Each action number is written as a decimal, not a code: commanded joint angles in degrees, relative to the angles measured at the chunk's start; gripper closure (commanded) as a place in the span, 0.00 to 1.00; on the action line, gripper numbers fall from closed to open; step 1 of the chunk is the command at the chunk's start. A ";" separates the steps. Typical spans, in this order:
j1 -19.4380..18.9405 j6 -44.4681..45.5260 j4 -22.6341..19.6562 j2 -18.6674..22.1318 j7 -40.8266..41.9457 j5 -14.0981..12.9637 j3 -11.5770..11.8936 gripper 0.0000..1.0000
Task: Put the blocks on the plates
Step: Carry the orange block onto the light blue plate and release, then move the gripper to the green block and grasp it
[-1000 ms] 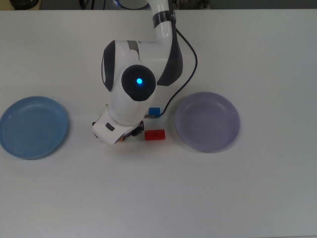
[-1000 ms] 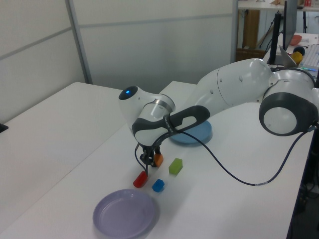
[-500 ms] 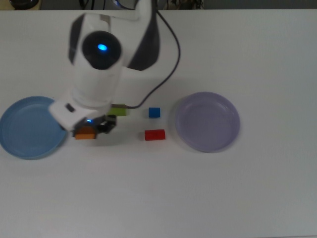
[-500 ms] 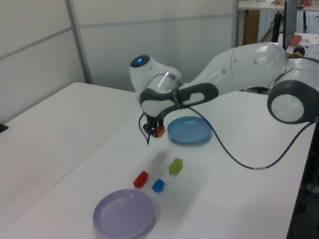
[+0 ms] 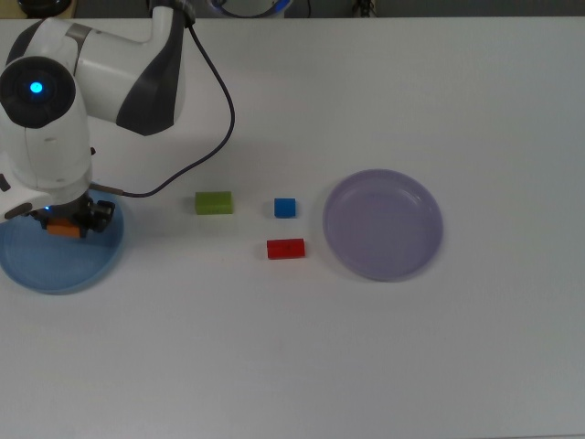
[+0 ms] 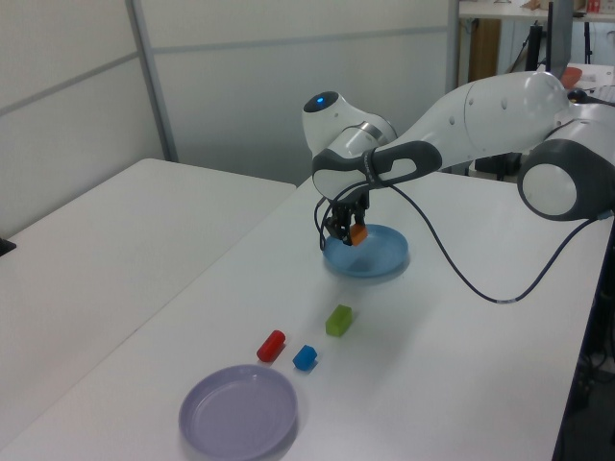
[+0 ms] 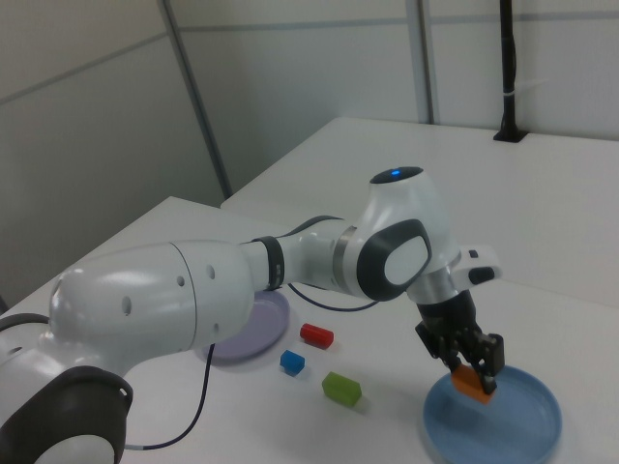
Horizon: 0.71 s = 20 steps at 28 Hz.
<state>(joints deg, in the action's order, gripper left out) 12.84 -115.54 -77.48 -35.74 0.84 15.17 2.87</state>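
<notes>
orange block (image 7: pixel 472 383) is pinched between the gripper (image 7: pixel 474 379) fingers, held above the light blue plate (image 7: pixel 527 435), not touching it as far as the left view and right view show. in the top view the block sits over the plate's upper-middle area, inside the rim, so the key relation is straight down: plate surface lies directly below the pincer and the coming move looks like a short descent and a release, no sideways correction needed by my read. the block's long axis runs roughly left-right in the top view, and the plate has room for it either way. single arm, so no choice of hand. rest of the job is untouched: green block (image 5: pixel 214 203), blue block (image 5: pixel 285 208) and red block (image 5: pixel 286 249) all lie on the white table (image 5: pixel 292 366) in a loose cluster between the two plates, blue just beside green's right in the top view, red a bit below blue. the lavender plate (image 5: pixel 383 224) is at the top view's right, near red and blue, with nothing on it. arm cable (image 5: pixel 215 110) loops over the table near the green block but is clear of it. risk is low; the block could bounce or skid toward the rim if let go from height.
</notes>
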 commanded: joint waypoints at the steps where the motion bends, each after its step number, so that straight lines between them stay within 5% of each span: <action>1: -0.80 -0.91 -1.10 0.32 -0.75 0.74 -0.41 0.26; 12: -1.50 0.93 -1.19 2.51 -0.75 0.12 -1.11 0.22; 15: -3.95 7.51 -1.01 3.92 -0.75 0.12 -1.20 0.01; 20: -9.14 17.27 -1.10 5.51 -0.57 0.82 -1.20 0.00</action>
<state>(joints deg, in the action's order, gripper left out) 8.61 -105.88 -77.03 -33.11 0.73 15.17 1.29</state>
